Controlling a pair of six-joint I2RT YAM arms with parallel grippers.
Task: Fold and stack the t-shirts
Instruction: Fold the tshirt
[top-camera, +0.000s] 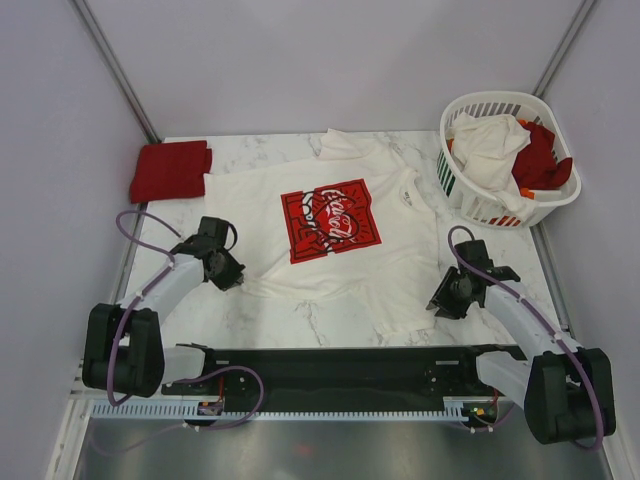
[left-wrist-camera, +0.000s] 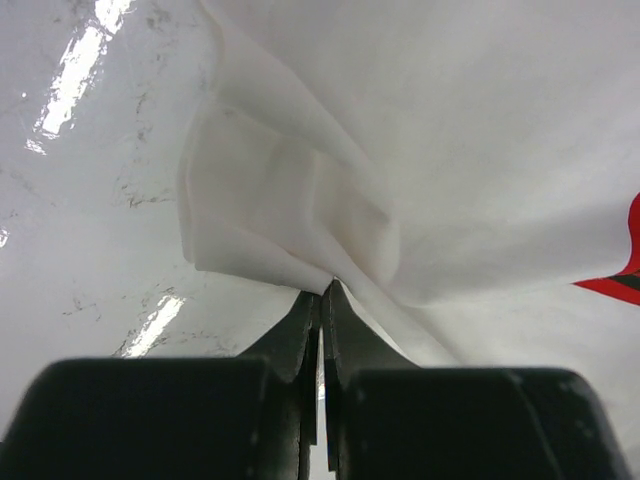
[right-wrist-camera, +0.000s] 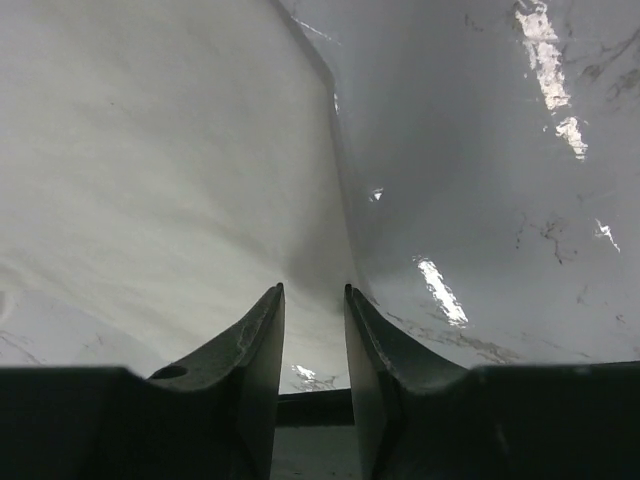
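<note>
1. Only the overhead view gives the layout. A folded red t-shirt (top-camera: 170, 170) lies at the far left of the counter (top-camera: 280, 322). Just beside it, a cream-white t-shirt with a red graphic (top-camera: 262, 215) lies spread flat across the middle. At the far right stands a white slatted laundry basket (top-camera: 466, 196), holding a crumpled cream t-shirt (top-camera: 490, 145) and a red t-shirt (top-camera: 541, 160).
2. Only the wrist views show the grips, which the arms hide from above.
3. The counter is glossy white marble pattern, and the wrist views catch glare on it. Pale lilac walls close it in, with a metal post (top-camera: 115, 68) slanting up at each far corner.
4. The left arm (top-camera: 170, 285) reaches to the spread shirt's near-left corner. In its wrist view, the left jaws are together, clamped on a bunched fold of cream cloth (left-wrist-camera: 290, 215).
5. The right arm (top-camera: 512, 312) reaches to the shirt's near-right edge. The right jaws stand narrowly apart, and the cloth's edge (right-wrist-camera: 335, 150) runs down to the gap. Whether they touch the cloth cannot be told.
</note>
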